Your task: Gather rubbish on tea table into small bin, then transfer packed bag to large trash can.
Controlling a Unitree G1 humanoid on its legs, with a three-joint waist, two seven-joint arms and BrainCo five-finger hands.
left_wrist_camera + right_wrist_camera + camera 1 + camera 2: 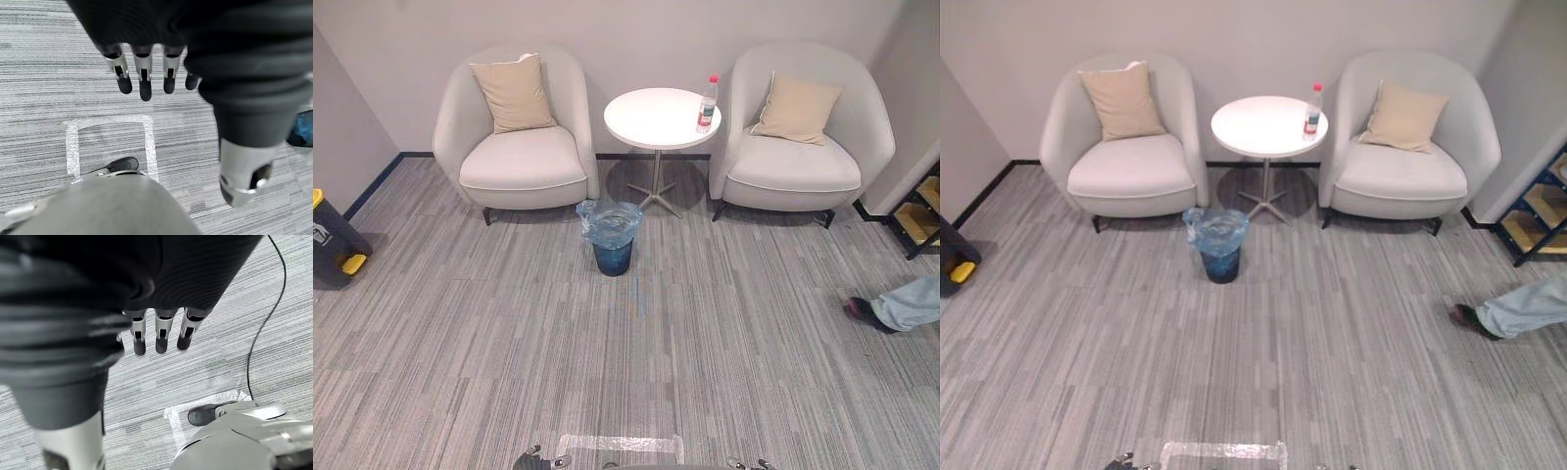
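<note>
The left hand (145,73) and right hand (161,335) are being held slack and empty; the bottle (707,104) is being borne at the table's (646,119) three o'clock rim, where it could be toppled floorward by a careless reach

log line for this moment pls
stage: not started | bottle: upright on table | bin: bagged, in front of table | left hand: open, empty | right hand: open, empty

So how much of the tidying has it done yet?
Nothing looks done: the bottle stands on the table. The left hand and right hand hang open and empty. Remaining: bottle into the small bin, then its blue bag to the large trash can.
</note>
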